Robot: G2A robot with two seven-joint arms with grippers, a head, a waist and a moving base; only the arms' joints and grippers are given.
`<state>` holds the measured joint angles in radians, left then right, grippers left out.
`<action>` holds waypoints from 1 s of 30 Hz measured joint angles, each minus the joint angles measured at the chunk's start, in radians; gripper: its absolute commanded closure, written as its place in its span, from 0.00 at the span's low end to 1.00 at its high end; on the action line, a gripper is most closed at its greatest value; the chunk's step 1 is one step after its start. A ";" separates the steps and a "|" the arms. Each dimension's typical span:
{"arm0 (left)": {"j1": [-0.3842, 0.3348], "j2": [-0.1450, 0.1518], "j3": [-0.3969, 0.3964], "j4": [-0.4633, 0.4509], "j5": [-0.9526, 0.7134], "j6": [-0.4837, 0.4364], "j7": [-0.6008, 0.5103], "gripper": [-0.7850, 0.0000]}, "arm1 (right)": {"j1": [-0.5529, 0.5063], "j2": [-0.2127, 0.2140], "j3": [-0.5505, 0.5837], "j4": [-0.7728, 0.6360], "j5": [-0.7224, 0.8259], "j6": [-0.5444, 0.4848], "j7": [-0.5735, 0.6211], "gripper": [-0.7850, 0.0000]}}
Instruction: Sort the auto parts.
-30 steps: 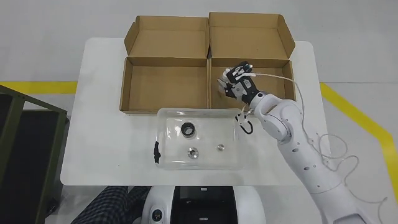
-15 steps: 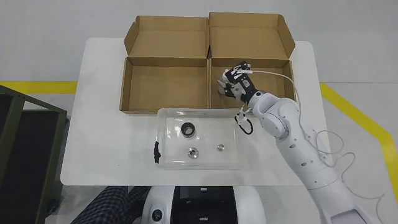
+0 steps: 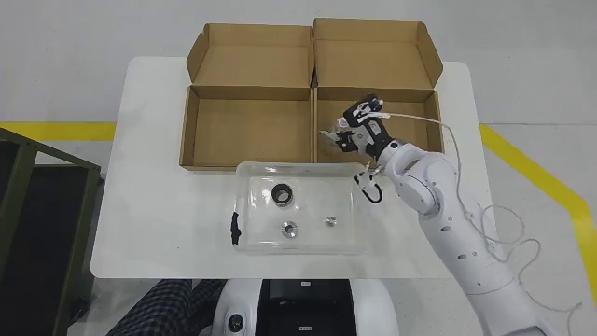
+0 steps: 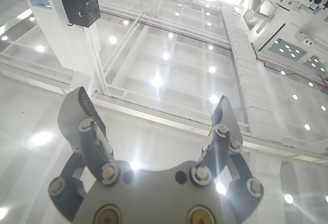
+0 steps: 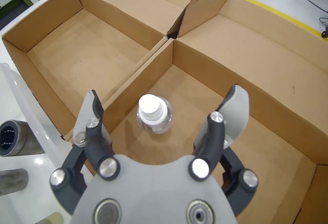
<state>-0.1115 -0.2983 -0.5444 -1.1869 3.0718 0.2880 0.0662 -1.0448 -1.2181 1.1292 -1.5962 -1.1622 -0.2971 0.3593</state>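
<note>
1. R gripper (image 5: 164,95): jaws spread wide, holding nothing. It hangs over the right box (image 3: 410,112), in the corner by the left box (image 3: 247,131) and the tray.
2. Bottle (image 5: 154,117): 1, small, clear w/ white cap. Stands upright on right box floor, below the R gripper, near the shared wall.
3. L gripper (image 4: 151,95): jaws wide apart, pointing up at ceiling.
4. Boxes: 2, plain brown cardboard, side by side, lids folded back, on table (image 3: 159,196).
5. Clear tray (image 3: 252,173): 1, just in front of the boxes. Holds 3 metal parts: hollow cylinder (image 3: 283,191) and 2 smaller bits (image 3: 291,230), (image 3: 330,220). Also 1 black piece (image 3: 236,229) at tray edge.
</note>
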 measured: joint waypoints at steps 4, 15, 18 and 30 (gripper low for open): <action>0.000 0.000 0.000 0.000 0.000 0.000 0.000 0.00 | -0.042 0.012 0.042 -0.097 -0.025 -0.026 0.019 0.00; 0.000 0.000 0.000 0.000 0.000 0.000 0.000 0.00 | -0.162 0.046 0.129 -0.294 0.003 -0.248 0.132 0.00; 0.000 0.000 0.000 0.000 0.000 0.000 0.000 0.00 | -0.200 0.054 0.142 -0.336 0.008 -0.311 0.152 0.00; 0.000 0.000 0.000 0.000 0.000 0.000 0.000 0.00 | -0.359 0.084 0.165 -0.497 -0.076 -0.465 0.171 0.00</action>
<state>-0.1115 -0.2983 -0.5444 -1.1869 3.0718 0.2880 0.0662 -1.4037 -1.1338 1.2941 -2.0934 -1.2377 -0.7618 0.5298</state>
